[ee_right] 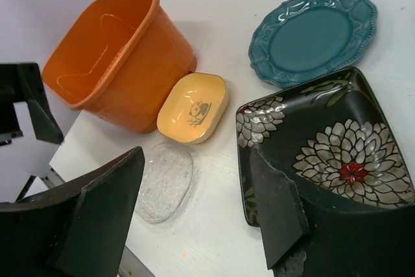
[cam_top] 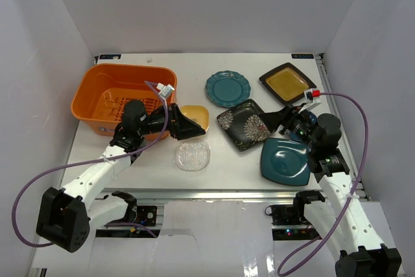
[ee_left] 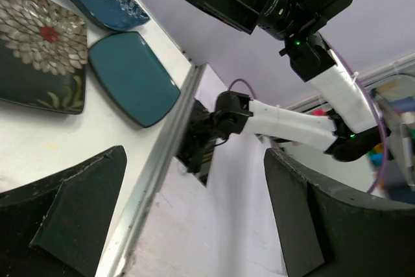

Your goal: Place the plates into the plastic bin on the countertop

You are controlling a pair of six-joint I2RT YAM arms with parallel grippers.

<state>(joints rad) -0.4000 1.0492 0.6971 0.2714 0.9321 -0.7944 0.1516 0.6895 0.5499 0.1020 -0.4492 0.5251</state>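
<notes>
Orange plastic bin [cam_top: 126,95] sits at the counter's [cam_top: 233,163] far-left corner. All seven plates lie outside it:
- yellow square plate [cam_top: 196,116] just beside the bin
- clear glass plate [cam_top: 192,156] near the front edge
- scalloped teal plate [cam_top: 227,88] and amber square plate [cam_top: 288,83] toward the far edge
- black floral plate [cam_top: 245,124] mid-counter
- dark teal square plate [cam_top: 285,160] front-right, blue plate just behind it

Left end effector [cam_top: 189,126] is over the yellow plate, fingers apart, holding nothing. Right end effector [cam_top: 272,120] is at the floral plate's right edge, fingers apart, holding nothing.

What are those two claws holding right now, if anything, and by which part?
Nothing. The left gripper and the right gripper are both open, with nothing between their jaws.
</notes>
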